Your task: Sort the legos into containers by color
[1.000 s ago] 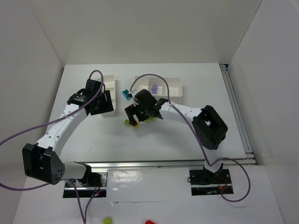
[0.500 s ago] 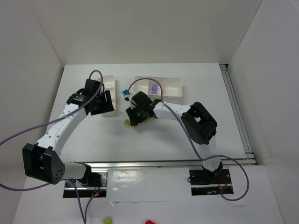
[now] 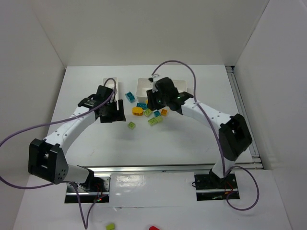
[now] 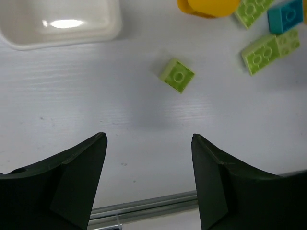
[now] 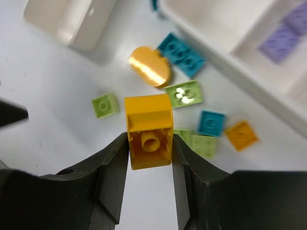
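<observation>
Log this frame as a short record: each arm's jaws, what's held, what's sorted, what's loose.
left gripper: jaws open, empty, over the table by a small lime green brick
right gripper: jaws shut on an orange-yellow brick, held above the table
sorted: purple bricks in one compartment of the long white tray
loose: rounded yellow piece, teal bricks, lime green bricks, small orange brick

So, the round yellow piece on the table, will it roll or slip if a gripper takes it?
The round yellow piece lies flat, so it probably slides rather than rolls when pushed. Its glossy top and curved side may slip from a pinch. It looks rigid and light.
</observation>
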Controlling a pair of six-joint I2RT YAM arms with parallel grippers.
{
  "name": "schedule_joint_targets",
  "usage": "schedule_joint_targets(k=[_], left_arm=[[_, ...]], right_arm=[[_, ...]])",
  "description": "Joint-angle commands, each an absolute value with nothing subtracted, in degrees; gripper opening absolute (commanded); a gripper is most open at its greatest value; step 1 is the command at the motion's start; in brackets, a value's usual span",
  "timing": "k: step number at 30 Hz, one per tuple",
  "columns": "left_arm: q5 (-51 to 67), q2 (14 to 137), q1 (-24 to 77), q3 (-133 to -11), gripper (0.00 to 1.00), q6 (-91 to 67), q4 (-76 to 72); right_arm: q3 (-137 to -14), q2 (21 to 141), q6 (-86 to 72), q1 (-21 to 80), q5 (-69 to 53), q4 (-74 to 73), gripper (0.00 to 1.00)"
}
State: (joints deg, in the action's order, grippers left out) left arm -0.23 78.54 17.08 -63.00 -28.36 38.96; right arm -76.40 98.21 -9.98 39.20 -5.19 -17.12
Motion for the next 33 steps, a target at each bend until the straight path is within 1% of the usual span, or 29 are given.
schedule_joint_targets(k=[1,3,4,6,11,15,16,18,19,20,21,22,25,31,33], left_arm=[[5.4,80.9,20.7,-62.4,0.81,-25.8,36.4],[6.8,82.5,23.0,-62.4,0.84,-25.2,35.8],[6.9,84.1,23.6,-62.9,0.88,-25.2,35.8],[6.2,85.5,24.8,-62.9,0.91,-25.2,35.8],[6.8,89.2,25.9,-64.0,0.93,-24.0,34.1],[6.9,94.0,26.5,-65.2,0.93,-22.7,34.1],[5.2,95.2,27.0,-65.2,0.93,-22.7,34.1],[4.3,96.0,27.0,-65.8,0.93,-22.7,34.1],[3.1,96.0,27.0,-65.8,0.93,-22.7,34.1],[2.5,96.8,27.0,-66.4,0.93,-22.2,34.1],[1.7,97.6,27.6,-66.4,0.91,-22.1,34.1],[0.8,97.6,27.6,-66.4,0.91,-22.1,34.1],[-1.3,99.2,28.1,-67.6,0.89,-21.6,34.1],[-5.2,103.3,28.6,-69.7,0.81,-20.6,32.9],[-8.0,105.0,28.7,-70.4,0.76,-20.6,32.9]], right_arm=[[-75.0,94.0,-12.2,36.1,-0.2,-18.0,0.40],[-76.5,94.0,-13.5,33.9,4.4,-19.4,0.40],[-77.9,94.0,-14.3,33.1,6.6,-20.8,0.40],[-78.4,94.7,-15.6,29.9,9.7,-20.8,0.40],[-85.3,100.8,-19.2,23.4,12.0,-23.5,0.41],[-89.9,105.0,-19.2,21.4,15.1,-22.2,0.47],[-90.6,106.0,-19.2,20.7,15.1,-22.2,0.49],[-93.4,108.5,-18.6,20.2,13.8,-22.2,0.59],[-94.3,109.3,-18.6,20.2,13.8,-22.2,0.65],[-95.3,110.7,-18.6,20.2,13.8,-22.2,0.79],[-97.2,111.3,-18.6,20.2,13.8,-23.9,0.84],[-97.9,111.3,-18.6,20.2,13.8,-24.5,0.88],[-97.0,110.0,-19.2,20.7,14.4,-24.0,0.93],[-93.3,103.4,-19.2,20.7,15.6,-23.9,0.93],[-91.9,101.1,-19.2,20.7,15.6,-24.4,0.93]])
